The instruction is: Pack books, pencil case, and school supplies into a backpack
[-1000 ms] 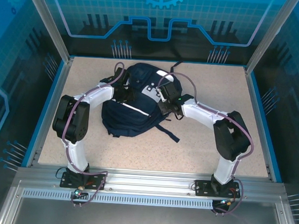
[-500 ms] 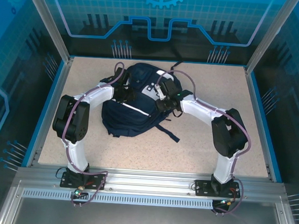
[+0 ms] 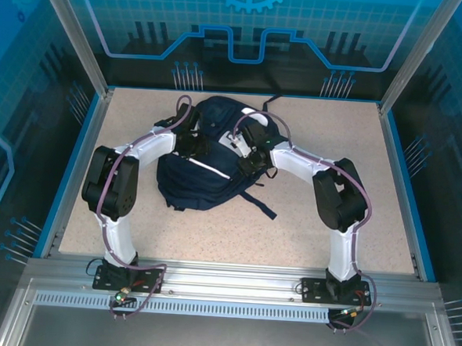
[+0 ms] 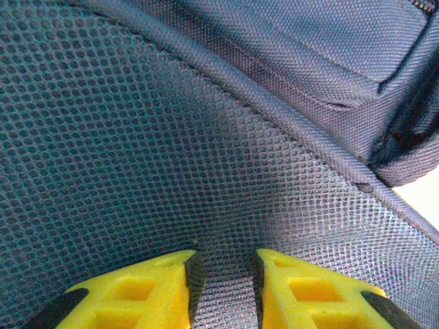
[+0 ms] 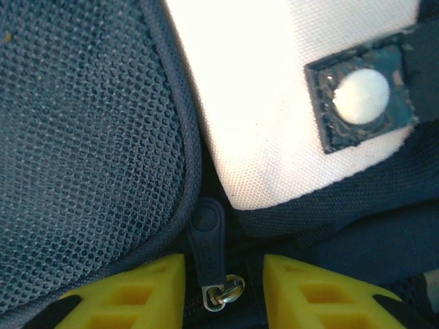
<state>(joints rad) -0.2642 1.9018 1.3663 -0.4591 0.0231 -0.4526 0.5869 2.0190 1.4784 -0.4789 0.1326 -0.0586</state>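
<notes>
The navy backpack [image 3: 207,179] lies flat in the middle of the table with both arms reaching onto its upper part. My left gripper [image 3: 199,146] presses into its grey mesh panel [image 4: 137,137], and flat mesh shows between the open yellow fingers [image 4: 158,288]. My right gripper [image 3: 246,160] is open at the seam beside a white patch [image 5: 274,103]. A black zipper pull [image 5: 208,240] with its metal ring lies between the fingers, close to the left one and apart from the right. The books, pencil case and school supplies are hidden.
A dark strap [image 3: 262,205] trails from the backpack toward the right front. Aluminium posts and blue panels wall the table [image 3: 330,226] on three sides. Bare tabletop lies to the left, right and front of the backpack.
The right gripper has gone from shut to open, and its arm has folded in leftward toward the backpack. The left arm and the backpack have stayed put.
</notes>
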